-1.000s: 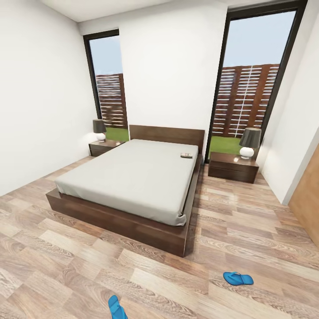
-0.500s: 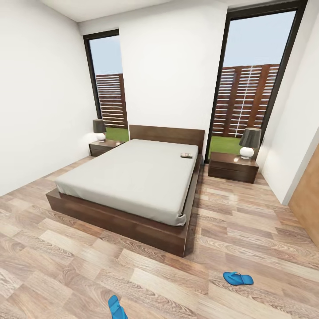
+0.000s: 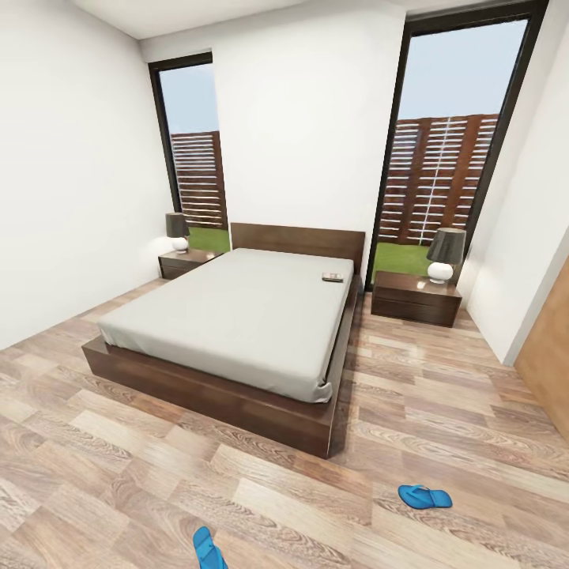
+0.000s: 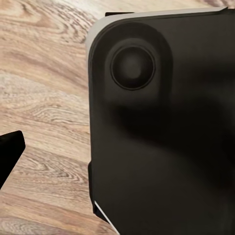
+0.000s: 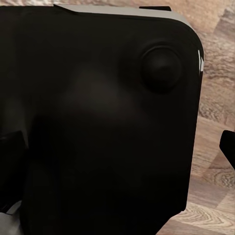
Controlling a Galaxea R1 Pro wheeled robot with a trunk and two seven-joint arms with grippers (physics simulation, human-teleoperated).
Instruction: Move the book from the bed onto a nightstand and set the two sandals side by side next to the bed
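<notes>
The bed has a dark brown frame and a plain grey mattress, and stands against the far wall. The book lies flat on the mattress near the headboard, on the right side. One nightstand stands right of the bed, the other nightstand left of it. One blue sandal lies on the floor, right of the bed's foot. The second sandal lies at the picture's lower edge, partly cut off. In the wrist views a dark left fingertip and a right fingertip sit at the frame edges, wide apart, holding nothing.
Each nightstand carries a lamp with a dark shade; the other lamp is at the left. A brown wooden panel lines the right wall. Wood-plank floor spreads between me and the bed. The robot's black body fills much of both wrist views.
</notes>
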